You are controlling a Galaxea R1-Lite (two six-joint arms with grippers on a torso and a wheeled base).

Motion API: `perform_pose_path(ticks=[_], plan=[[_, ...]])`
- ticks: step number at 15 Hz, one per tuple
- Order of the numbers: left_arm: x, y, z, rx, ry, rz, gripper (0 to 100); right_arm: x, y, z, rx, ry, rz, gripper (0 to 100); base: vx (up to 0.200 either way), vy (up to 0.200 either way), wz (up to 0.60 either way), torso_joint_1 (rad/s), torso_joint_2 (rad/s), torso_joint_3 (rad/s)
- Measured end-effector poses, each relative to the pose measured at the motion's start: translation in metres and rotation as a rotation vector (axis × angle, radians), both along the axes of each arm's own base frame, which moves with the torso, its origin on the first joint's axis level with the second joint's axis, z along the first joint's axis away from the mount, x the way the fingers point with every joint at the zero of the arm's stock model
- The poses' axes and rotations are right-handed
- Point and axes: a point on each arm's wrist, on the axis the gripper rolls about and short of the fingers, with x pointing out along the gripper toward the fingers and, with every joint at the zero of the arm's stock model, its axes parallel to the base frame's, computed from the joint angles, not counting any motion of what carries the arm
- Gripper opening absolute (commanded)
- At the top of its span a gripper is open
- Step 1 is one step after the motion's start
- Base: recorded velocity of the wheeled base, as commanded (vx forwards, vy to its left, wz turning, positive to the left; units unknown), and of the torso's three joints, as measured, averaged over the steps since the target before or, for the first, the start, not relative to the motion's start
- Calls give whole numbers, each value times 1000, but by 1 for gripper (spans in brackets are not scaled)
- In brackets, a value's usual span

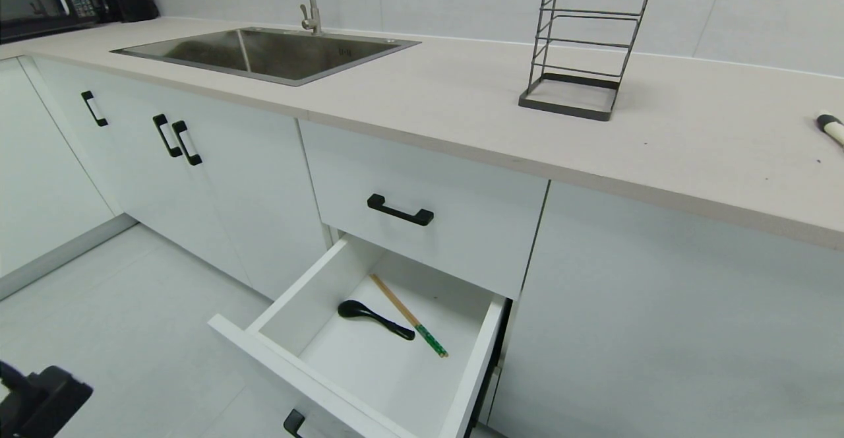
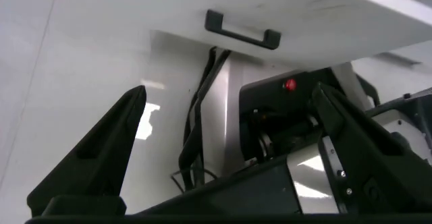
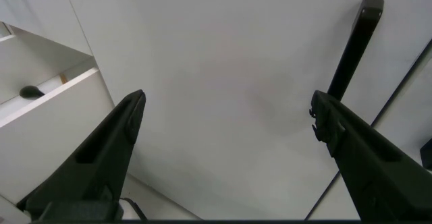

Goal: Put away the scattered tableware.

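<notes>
The spoon point(image 1: 374, 319) and chopsticks point(image 1: 409, 316) lay in the open drawer point(image 1: 316, 375). The left end effector point(image 2: 229, 92) and right end effector point(image 3: 227, 97) gaped wide, empty. A square push on the drawer front seemed best.

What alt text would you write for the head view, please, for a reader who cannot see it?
An open white drawer under a kitchen counter holds a black spoon and a pair of chopsticks. On the counter are a steel sink and a wire rack.

Black spoon point(image 1: 374, 318), chopsticks point(image 1: 409, 316) — in open drawer point(image 1: 302, 287)
</notes>
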Motion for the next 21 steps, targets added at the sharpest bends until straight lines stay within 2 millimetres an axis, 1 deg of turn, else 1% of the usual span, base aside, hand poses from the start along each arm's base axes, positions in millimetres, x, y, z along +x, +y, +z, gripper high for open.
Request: perform_pose_path(ticks=[5, 9, 12, 15, 21], plan=[[33, -4, -8, 72, 74, 4, 100, 0, 0, 0, 0, 0, 0, 100, 0, 0, 0, 0, 0, 0], [59, -20, -16, 88, 92, -104, 100, 0, 0, 0, 0, 0, 0, 100, 0, 0, 0, 0, 0, 0], [74, -30, -23, 107, 144, -142, 100, 0, 0, 0, 0, 0, 0, 100, 0, 0, 0, 0, 0, 0], [83, -33, -30, 131, 183, -140, 100, 0, 0, 0, 0, 0, 0, 100, 0, 0, 0, 0, 0, 0], [95, -39, -37, 158, 177, -140, 100, 0, 0, 0, 0, 0, 0, 100, 0, 0, 0, 0, 0, 0]])
